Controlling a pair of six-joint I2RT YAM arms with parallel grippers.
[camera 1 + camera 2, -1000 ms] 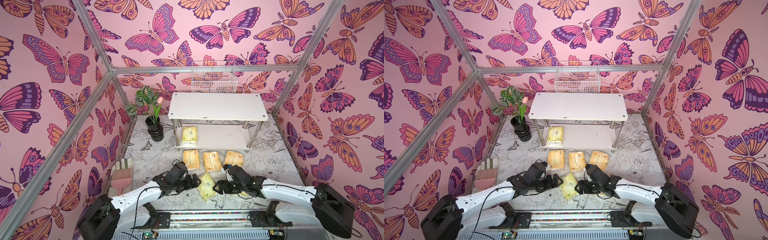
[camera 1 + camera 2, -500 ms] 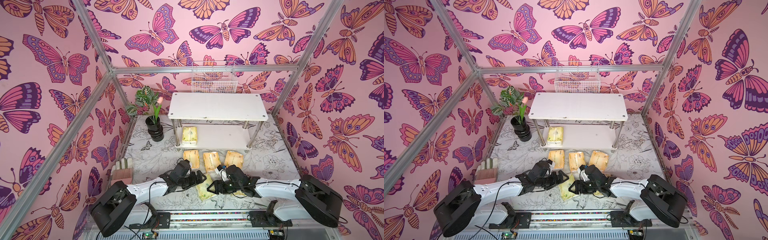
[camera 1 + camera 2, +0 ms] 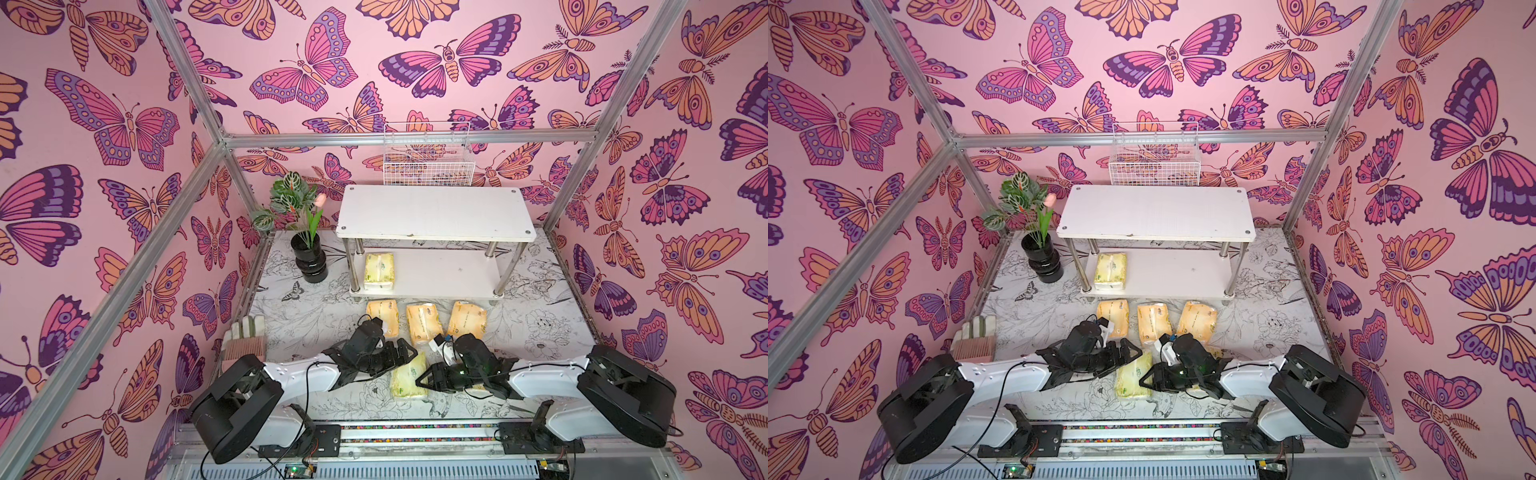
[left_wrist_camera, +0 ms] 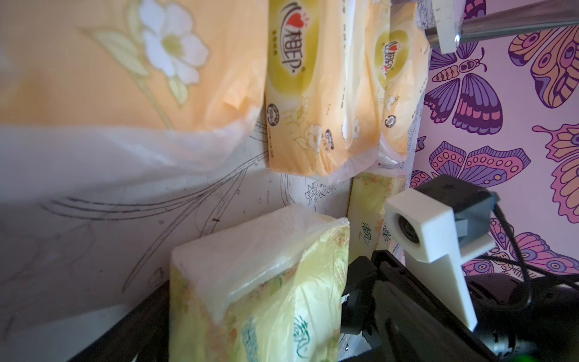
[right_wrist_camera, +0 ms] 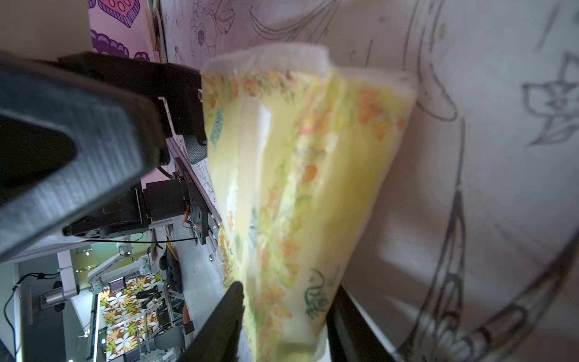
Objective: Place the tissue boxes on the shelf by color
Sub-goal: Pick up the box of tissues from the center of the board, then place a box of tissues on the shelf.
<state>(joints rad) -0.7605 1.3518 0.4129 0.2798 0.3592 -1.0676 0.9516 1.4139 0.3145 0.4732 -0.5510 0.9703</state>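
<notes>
The white two-tier shelf (image 3: 434, 216) stands at the back. One pale yellow-green tissue box (image 3: 378, 270) lies on the left of its lower tier. Three orange-yellow tissue boxes (image 3: 384, 313) (image 3: 424, 322) (image 3: 467, 320) lie in a row on the table before it. Nearer me, a pale yellow-green pack (image 3: 409, 376) (image 5: 297, 156) sits between both grippers. My right gripper (image 3: 424, 378) (image 5: 285, 313) is closing on its near end. My left gripper (image 3: 405, 353) (image 4: 257, 329) is wide open at its far end. Another pale pack (image 4: 369, 200) lies behind the right wrist.
A plant in a black vase (image 3: 307, 257) stands left of the shelf. A white wire basket (image 3: 428, 162) hangs on the back wall. A brush (image 3: 245, 343) lies at the table's left edge. Aluminium posts frame the cell.
Both arms have reached inward toward the pale pack. The right jaws, wide apart a second ago, are closing on it. The pack has turned nearly straight.
</notes>
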